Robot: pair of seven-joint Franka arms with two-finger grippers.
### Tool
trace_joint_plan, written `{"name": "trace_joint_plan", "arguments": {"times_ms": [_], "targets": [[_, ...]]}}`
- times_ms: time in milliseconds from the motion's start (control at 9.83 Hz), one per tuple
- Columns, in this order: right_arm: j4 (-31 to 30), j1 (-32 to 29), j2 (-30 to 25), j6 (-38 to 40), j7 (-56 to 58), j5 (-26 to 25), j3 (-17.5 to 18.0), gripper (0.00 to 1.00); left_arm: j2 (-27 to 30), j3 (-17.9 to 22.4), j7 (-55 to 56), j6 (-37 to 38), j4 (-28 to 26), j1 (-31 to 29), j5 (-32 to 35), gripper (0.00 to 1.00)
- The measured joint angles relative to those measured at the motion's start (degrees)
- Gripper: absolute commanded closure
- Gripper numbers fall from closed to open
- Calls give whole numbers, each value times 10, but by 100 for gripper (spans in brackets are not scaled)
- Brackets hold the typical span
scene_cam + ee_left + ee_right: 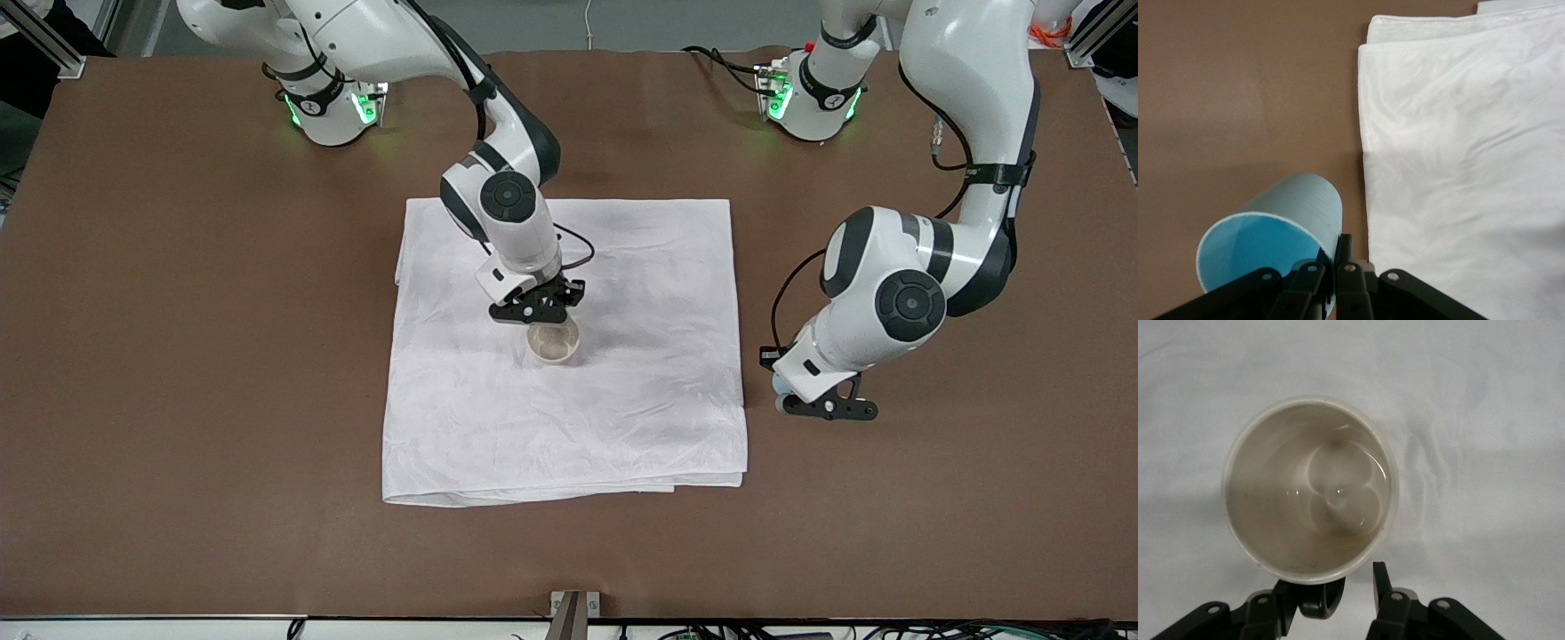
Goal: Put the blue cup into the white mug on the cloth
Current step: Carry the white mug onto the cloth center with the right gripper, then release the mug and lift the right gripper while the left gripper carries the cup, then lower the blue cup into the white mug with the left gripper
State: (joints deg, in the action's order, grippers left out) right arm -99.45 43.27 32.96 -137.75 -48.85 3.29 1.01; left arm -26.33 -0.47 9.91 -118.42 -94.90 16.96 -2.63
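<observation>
Right gripper point(1351, 603) stood parted around white mug point(552, 342) handle on cloth point(640, 418). Left gripper point(1331, 280) clamped blue cup point(1271, 243) over table beside cloth. Advice: steady mug; bring cup upright over mouth.

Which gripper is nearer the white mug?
Right. The right gripper is at the white mug on the cloth; the left gripper, holding the blue cup, is off the cloth.

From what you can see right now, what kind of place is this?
Probably a robotics lab. Two arms are bolted to a brown-covered table, aluminium framing stands at its corners, and only a white cloth with a mug is laid out.
</observation>
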Motion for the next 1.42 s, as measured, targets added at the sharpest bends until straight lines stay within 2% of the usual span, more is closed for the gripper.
{"name": "trace_joint_plan", "arguments": {"times_ms": [203,305,610,814,1017,1220,1424], "targets": [[13,-1,-18,58,0,-1,-3,0,0,-1,0,10,14,9,0,100],[21,-3,-49,110,0,-1,-5,0,0,-4,0,26,28,19,0,100],[27,-25,-186,264,25,-2,-9,0,-22,-8,2,39,76,68,0,100],[27,-86,-263,337,93,-2,-12,0,-52,-11,2,39,111,102,0,100],[37,-175,-315,402,186,-3,-16,0,-82,-12,3,38,151,149,0,100],[100,-276,-329,474,292,-3,-18,0,-103,-13,3,39,193,196,-1,100],[143,-347,-329,497,369,-3,-18,0,-106,-13,3,40,207,230,-1,100]]}}
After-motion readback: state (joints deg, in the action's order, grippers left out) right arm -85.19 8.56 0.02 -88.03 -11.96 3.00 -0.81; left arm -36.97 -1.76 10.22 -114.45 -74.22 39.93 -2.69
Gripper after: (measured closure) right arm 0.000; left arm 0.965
